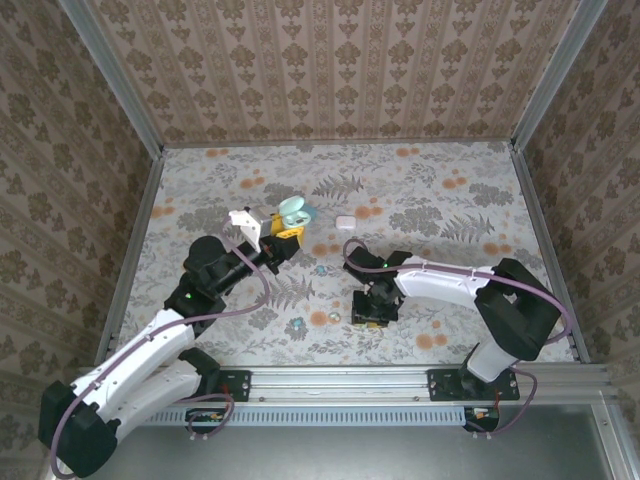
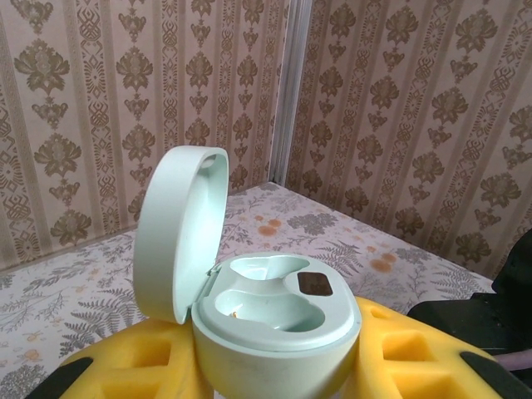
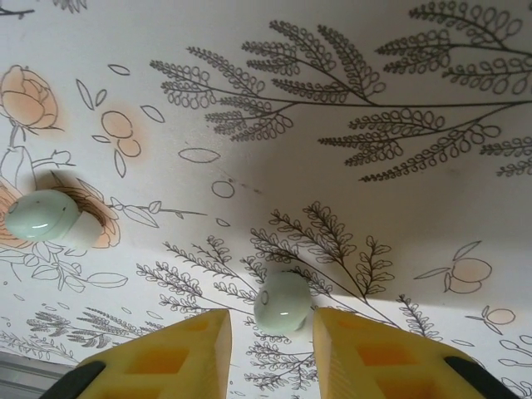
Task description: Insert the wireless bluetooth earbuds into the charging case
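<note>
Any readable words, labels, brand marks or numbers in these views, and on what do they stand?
No readable text anywhere.
The charging case bears no print; the dark patch inside it shows no legible marks.
The earbuds are plain.
The wallpaper and table cover carry patterns only, no letters.

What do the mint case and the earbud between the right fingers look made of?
Charging case: likely moulded plastic, smooth satin mint shell, soft sheen on the open lid. Earbud: probably glossy hard plastic; a bright highlight shows on its rounded surface.
</note>
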Motion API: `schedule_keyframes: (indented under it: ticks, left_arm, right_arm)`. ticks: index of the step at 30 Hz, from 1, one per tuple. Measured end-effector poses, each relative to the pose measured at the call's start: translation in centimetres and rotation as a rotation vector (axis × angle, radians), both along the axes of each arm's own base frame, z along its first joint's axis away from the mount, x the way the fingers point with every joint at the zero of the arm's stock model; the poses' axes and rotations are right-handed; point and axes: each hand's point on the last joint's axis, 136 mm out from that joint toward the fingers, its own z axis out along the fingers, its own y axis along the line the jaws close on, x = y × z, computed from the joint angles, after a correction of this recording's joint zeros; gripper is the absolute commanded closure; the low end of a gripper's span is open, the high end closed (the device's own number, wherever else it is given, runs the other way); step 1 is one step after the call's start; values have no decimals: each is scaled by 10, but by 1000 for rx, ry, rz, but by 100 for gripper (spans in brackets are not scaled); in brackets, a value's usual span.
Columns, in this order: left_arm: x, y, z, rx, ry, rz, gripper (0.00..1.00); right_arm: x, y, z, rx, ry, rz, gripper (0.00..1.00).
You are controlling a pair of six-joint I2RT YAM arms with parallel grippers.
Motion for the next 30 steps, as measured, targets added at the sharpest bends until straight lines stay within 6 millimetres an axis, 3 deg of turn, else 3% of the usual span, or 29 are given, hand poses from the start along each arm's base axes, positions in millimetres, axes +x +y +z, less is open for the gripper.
schedule_keyframes:
  ticks: [23, 30]
  left_arm:
    - [-1, 3, -2, 1, 2, 6, 81]
    - [-1, 3, -2, 1, 2, 6, 81]
  right_arm:
    - [1, -3, -12, -79, 18, 49, 72]
    - [1, -4, -12, -91, 19, 70, 77]
